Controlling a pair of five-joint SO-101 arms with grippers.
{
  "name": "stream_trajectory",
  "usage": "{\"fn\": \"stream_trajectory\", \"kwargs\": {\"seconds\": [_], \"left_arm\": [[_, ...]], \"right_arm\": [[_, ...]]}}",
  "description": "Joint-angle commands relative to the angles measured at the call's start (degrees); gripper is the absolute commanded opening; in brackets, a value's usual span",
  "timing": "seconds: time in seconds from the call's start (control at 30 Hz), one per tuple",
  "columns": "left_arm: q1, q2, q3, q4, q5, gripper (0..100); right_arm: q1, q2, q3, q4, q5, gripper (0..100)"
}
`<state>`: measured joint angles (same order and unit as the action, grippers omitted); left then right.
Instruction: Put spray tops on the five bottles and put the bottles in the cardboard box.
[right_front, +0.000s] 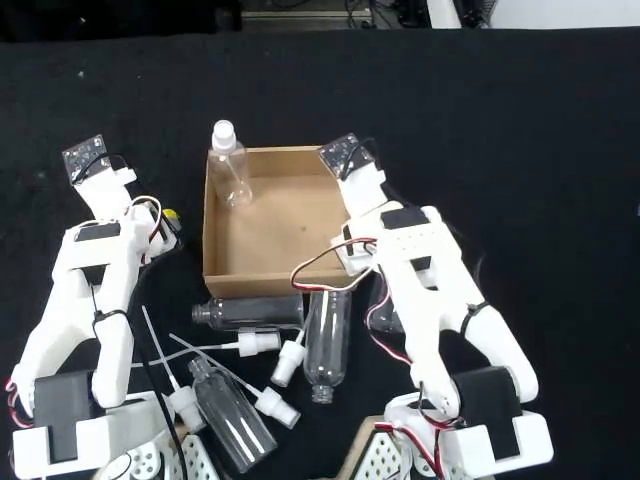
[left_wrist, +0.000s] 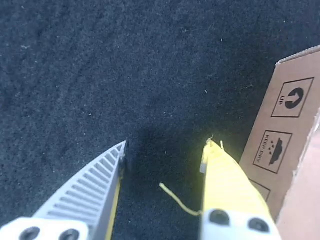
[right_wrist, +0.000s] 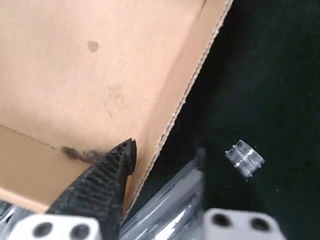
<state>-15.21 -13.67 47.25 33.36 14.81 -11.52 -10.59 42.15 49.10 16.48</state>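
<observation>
Left claw hangs released over the black tabletop beside the cardboard box; right claw, likewise spread, sits at its near right corner. One capped bottle rests in the far left corner; uncapped bottles and spray tops lie in front.

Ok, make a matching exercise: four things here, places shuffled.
Things
1. clear plastic bottle with white spray top
2. topless clear plastic bottle
3. left arm's open tool
4. white spray tops with long tubes

Places
A. beside the brown cardboard box's outer wall
B. inside the box, far corner
C. scattered on the black cloth
D. on its side along the box's near wall

Pairs: 1-B, 2-D, 3-A, 4-C
</observation>
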Motion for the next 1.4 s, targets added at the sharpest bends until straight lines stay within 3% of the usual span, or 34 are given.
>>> {"fn": "stream_trajectory", "kwargs": {"seconds": [0.0,0.23,0.4,0.53,0.83,1.17,1.37], "left_arm": [[0.2,-0.2,-0.5,-1.0,0.1,21],[0.2,-0.2,-0.5,-1.0,0.1,21],[0.2,-0.2,-0.5,-1.0,0.1,21],[0.5,-0.2,-0.5,-1.0,0.1,21],[0.1,-0.3,0.3,-1.1,0.1,21],[0.4,-0.3,0.2,-1.1,0.1,21],[0.2,-0.3,0.2,-1.1,0.1,21]], "right_arm": [[2.0,-4.0,-8.4,6.5,-0.9,23.0],[4.4,-12.5,-20.6,25.6,-6.1,23.0],[13.1,-17.5,-19.6,33.1,-9.0,23.0],[16.7,-15.6,-15.0,30.4,-14.9,23.0],[10.5,-14.6,-8.1,22.7,-24.1,23.0],[9.2,-14.5,2.1,12.8,-30.2,23.0],[4.0,-14.2,6.5,8.5,-30.1,23.0]]}}
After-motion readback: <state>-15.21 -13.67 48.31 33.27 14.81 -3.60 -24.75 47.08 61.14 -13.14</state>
